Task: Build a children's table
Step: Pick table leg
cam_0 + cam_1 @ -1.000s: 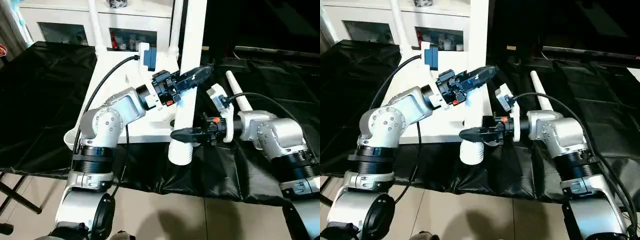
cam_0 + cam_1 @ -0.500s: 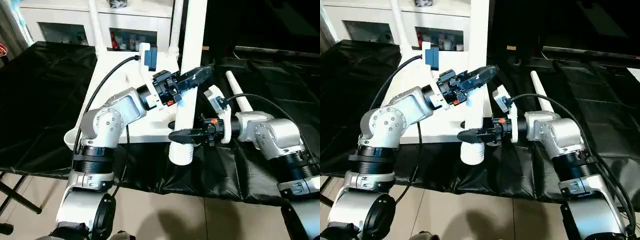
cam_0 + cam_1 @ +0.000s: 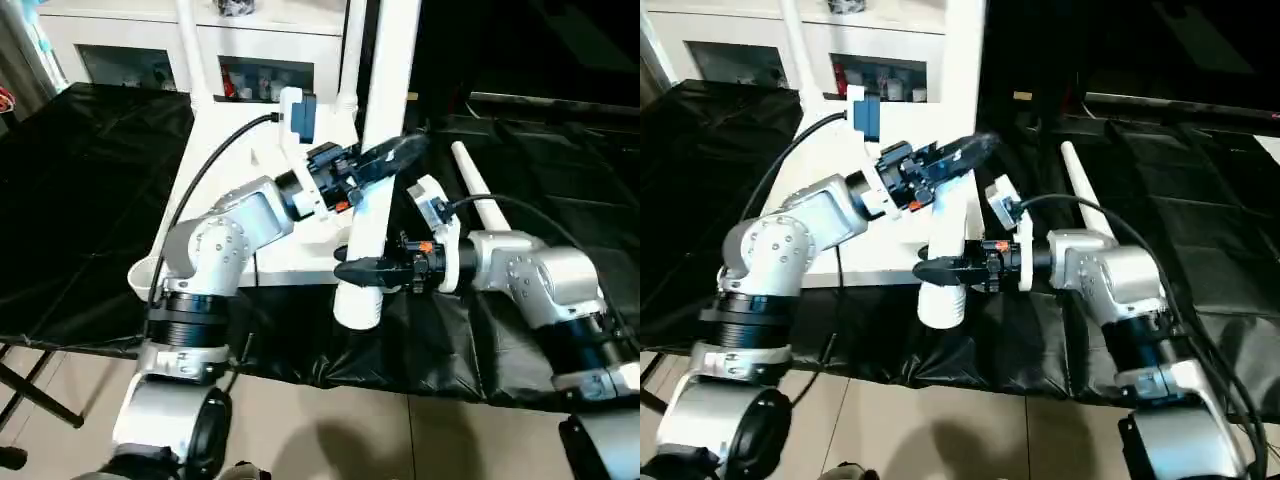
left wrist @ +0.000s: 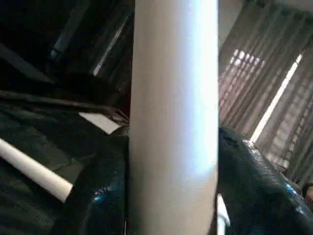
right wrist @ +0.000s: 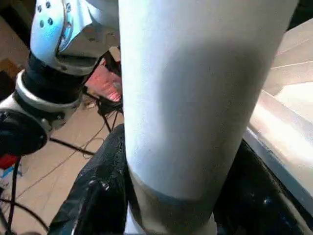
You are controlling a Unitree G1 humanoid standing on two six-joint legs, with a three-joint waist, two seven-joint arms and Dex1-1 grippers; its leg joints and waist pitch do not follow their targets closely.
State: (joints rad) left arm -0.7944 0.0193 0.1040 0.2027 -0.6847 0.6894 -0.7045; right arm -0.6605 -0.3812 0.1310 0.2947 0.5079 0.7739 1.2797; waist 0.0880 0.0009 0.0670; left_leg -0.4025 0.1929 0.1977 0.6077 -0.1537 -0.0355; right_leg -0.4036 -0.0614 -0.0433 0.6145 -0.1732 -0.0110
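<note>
Work surface covered with black sheeting (image 3: pixel 90 200), crinkled, running across the whole width and hanging over the near edge. On it: white table top (image 3: pixel 235 215), upside down, toward the left side; one loose white leg (image 3: pixel 478 187) lying flat on the sheeting to the right, apart from the top. Tiled floor (image 3: pixel 330 435) below.

A thick round white plastic leg (image 5: pixel 195 98) stands between the right end effector's two black fingers (image 5: pixel 100 196), touching both. The robot's silver left arm (image 5: pixel 58 44) sits beyond, above tan floor (image 5: pixel 63 147).
</note>
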